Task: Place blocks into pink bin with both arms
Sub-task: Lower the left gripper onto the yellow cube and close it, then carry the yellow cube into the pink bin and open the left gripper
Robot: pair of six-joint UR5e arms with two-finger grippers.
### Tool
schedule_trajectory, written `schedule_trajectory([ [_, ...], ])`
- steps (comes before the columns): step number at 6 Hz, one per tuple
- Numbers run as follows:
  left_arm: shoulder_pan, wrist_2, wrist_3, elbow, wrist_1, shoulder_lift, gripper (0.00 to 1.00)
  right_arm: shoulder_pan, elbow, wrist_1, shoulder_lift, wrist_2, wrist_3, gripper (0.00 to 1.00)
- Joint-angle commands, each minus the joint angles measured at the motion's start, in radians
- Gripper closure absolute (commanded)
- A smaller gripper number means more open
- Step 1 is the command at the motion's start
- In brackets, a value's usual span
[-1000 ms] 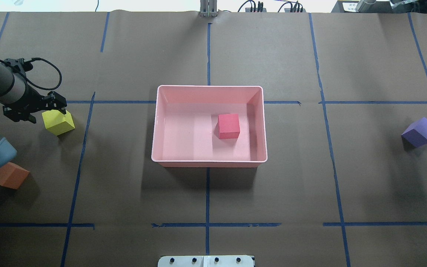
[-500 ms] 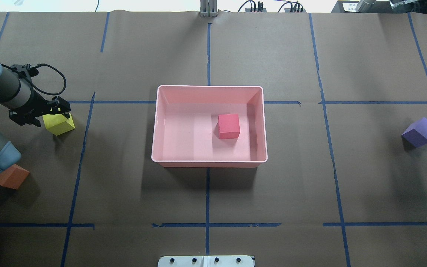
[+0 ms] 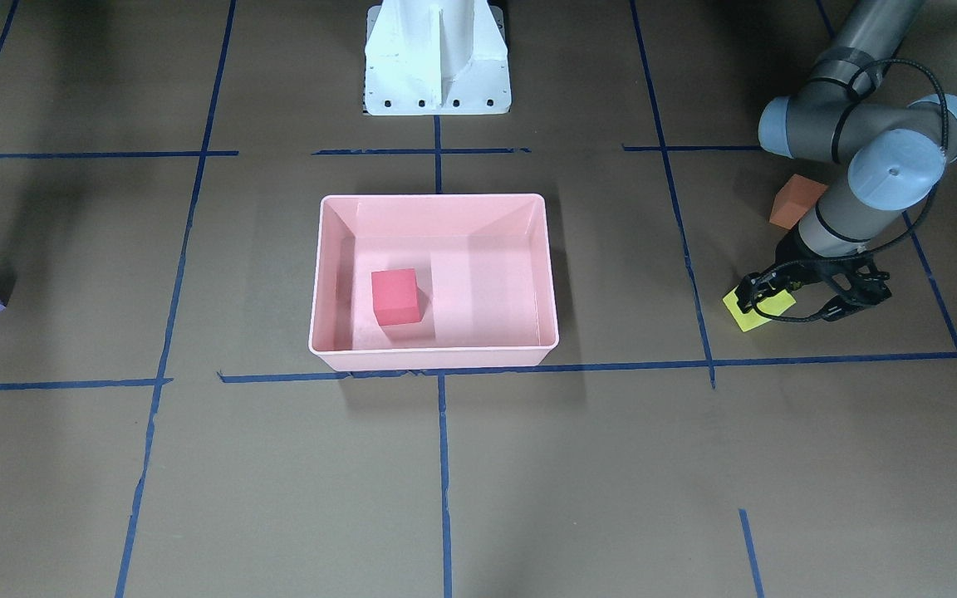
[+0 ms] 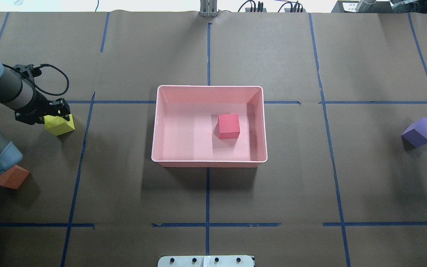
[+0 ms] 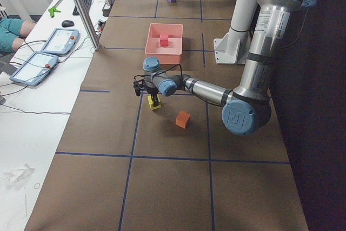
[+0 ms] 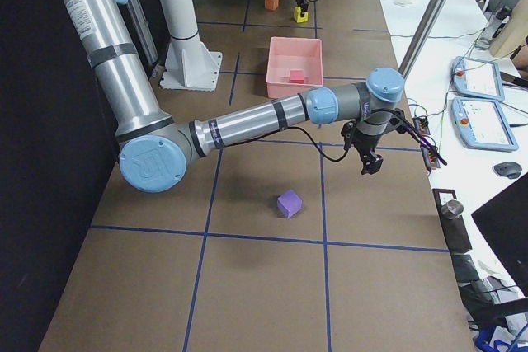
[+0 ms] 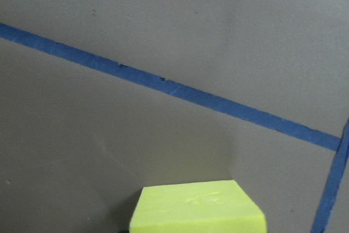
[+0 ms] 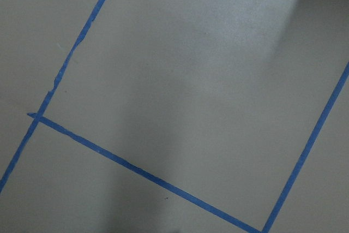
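Left gripper [image 4: 56, 111]: on yellow-green block [image 4: 60, 125], near left end of bench [image 4: 272, 193]; grip unclear.
Right gripper [image 6: 369, 162]: far right bench edge; wide open.
Pink bin [image 4: 209, 88]: mid-bench, holding red block [image 4: 229, 126]; open room around.

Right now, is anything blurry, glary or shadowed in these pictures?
Left wrist view: the small yellow-green foam cube looks soft, cropped at the bottom edge. Right wrist view: pale glare on the brown paper cover. Overhead view: sharp; the shallow pale-pink plastic bin casts a shadow on its near side.

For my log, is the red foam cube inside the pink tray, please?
Inside: the red foam cube sits on the floor of the pale-pink plastic tray.
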Motion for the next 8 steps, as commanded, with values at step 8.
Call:
schedule_trajectory([
  [8,0.134,0.090,-0.067,-0.094,0.303,-0.516,0.51,0.018,-0.013,0.035,-0.182,-0.007,-0.095,0.00],
])
